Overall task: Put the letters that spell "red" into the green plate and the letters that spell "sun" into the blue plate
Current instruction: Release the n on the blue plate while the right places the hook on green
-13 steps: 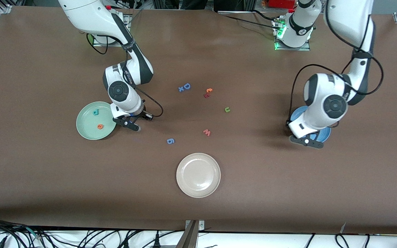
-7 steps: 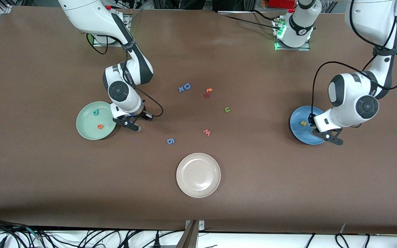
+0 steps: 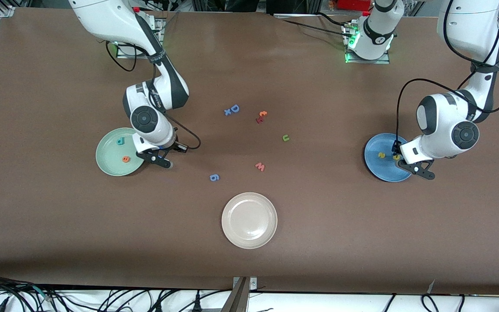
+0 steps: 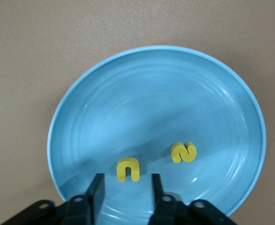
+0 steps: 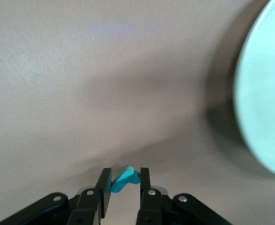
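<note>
1. Green plate (image 3: 111, 162), at the right arm's end of the bench: holds teal "d" (image 3: 120, 141) and orange "e" (image 3: 125, 159).
2. Right pincer (image 5: 123, 183), over the bench just beside the green plate: pinching teal "r" (image 5: 126, 178).
3. Green "u" (image 3: 286, 138): mid-bench.
4. Blue plate (image 4: 156, 93): holds yellow "s" (image 4: 183, 152) and yellow "n" (image 4: 128, 168).
5. Left pincer (image 4: 126, 192), over the blue plate: spread, empty.

The front view looks down from high across the table (image 3: 59, 216), bases along its top edge. Each wrist view looks down closely: left onto the blue plate (image 4: 128, 93), right beside the green plate (image 5: 263, 103), both also in the front view.
</note>
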`<state>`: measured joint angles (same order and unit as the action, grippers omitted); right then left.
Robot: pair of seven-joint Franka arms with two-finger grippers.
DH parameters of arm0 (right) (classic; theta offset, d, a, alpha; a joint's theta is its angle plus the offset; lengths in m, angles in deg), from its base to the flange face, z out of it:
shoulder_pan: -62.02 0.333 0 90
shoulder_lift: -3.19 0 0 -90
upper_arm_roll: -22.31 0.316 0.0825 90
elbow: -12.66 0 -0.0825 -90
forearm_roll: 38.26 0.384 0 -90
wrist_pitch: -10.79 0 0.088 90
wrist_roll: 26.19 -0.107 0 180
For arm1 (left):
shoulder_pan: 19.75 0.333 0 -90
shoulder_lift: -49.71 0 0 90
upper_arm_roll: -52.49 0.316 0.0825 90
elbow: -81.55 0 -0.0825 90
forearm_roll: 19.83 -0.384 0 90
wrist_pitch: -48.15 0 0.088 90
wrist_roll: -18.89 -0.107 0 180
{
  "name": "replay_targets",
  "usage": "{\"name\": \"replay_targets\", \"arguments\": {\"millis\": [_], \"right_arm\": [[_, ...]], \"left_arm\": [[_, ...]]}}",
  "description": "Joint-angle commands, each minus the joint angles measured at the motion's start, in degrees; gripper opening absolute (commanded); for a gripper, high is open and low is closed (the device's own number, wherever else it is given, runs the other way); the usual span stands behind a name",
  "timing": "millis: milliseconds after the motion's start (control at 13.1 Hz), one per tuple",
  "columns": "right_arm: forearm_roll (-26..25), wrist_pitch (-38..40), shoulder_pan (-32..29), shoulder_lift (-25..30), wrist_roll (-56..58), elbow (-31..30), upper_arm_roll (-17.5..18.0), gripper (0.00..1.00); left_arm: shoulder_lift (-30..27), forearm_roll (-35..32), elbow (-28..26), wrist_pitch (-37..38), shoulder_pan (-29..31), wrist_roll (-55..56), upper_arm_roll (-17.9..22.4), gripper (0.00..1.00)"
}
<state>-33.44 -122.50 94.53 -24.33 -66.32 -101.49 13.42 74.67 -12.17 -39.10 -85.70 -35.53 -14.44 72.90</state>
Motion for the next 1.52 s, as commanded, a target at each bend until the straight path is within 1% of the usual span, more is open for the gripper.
{"name": "replay_targets", "arguments": {"millis": [0, 152, 228, 381, 533, 609, 685, 761, 838, 914, 990, 1066, 1218, 1294, 1447], "right_arm": [[-0.7, 4.0, -0.1, 2.4, 9.1, 0.7, -4.0, 0.02], [-0.7, 7.2, -0.1, 2.7, 17.4, 0.7, -8.1, 0.02], [-0.7, 7.9, -0.1, 3.0, 21.2, 0.5, -10.3, 0.03], [-0.3, 9.7, -0.3, 3.1, 26.7, 0.1, -13.2, 0.03], [-0.3, 9.1, -1.7, 2.2, 28.5, -1.2, -13.6, 0.03], [-0.1, 8.8, -1.8, 0.5, 29.7, -1.3, -13.6, 0.03], [0.2, 8.5, -1.8, -1.2, 29.8, -1.3, -13.4, 0.05], [0.2, 8.5, -1.9, -1.5, 29.8, -1.2, -13.4, 0.16], [0.2, 8.6, -1.9, -1.8, 29.6, -1.2, -13.4, 0.63], [0.3, 9.0, -1.9, -1.7, 29.5, -0.9, -13.4, 0.94], [0.3, 9.3, -1.9, -1.4, 29.5, -0.7, -13.4, 1.00], [0.3, 9.8, -1.8, -0.9, 29.4, -0.5, -13.4, 1.00], [0.2, 12.4, -1.8, 0.1, 29.4, 1.5, -13.4, 1.00], [0.3, 15.1, -1.8, 0.4, 29.5, 3.8, -13.4, 1.00], [0.3, 23.9, -1.8, 0.6, 29.5, 10.7, -13.4, 1.00]], "left_arm": [[-1.7, 1.7, 0.1, 0.2, 0.2, -1.7, -0.4, 1.00], [-3.7, 1.9, 0.2, 1.0, -1.2, -0.3, -1.2, 1.00], [-4.9, 1.9, 0.4, 2.1, -2.8, 3.3, -1.9, 1.00], [-7.3, 1.8, 0.2, 3.4, -6.8, 15.0, -3.5, 1.00], [-8.3, 1.8, 0.5, 7.0, -10.7, 23.8, -4.2, 1.00], [-8.6, 1.8, 0.5, 7.0, -13.3, 27.2, -4.2, 1.00], [-8.5, 1.8, 0.6, 7.0, -16.6, 33.7, -4.7, 1.00], [-8.3, 1.8, 1.1, 6.9, -18.3, 39.3, -6.2, 1.00], [-8.0, 1.7, 1.4, 6.9, -19.4, 44.1, -7.6, 1.00], [-7.9, 1.7, 1.5, 6.7, -21.0, 47.8, -8.2, 1.00], [-7.7, 1.7, 2.0, 6.6, -22.5, 50.7, -8.4, 1.00], [-7.2, 1.7, 2.3, 6.6, -23.9, 52.9, -8.5, 1.00], [-6.8, 0.9, 2.6, 6.4, -24.8, 52.8, -10.7, 1.00], [-6.3, 1.0, 3.3, 6.1, -25.5, 53.6, -11.7, 1.00], [-4.2, 1.0, 5.6, 6.1, -26.6, 61.7, -13.5, 1.00]]}}
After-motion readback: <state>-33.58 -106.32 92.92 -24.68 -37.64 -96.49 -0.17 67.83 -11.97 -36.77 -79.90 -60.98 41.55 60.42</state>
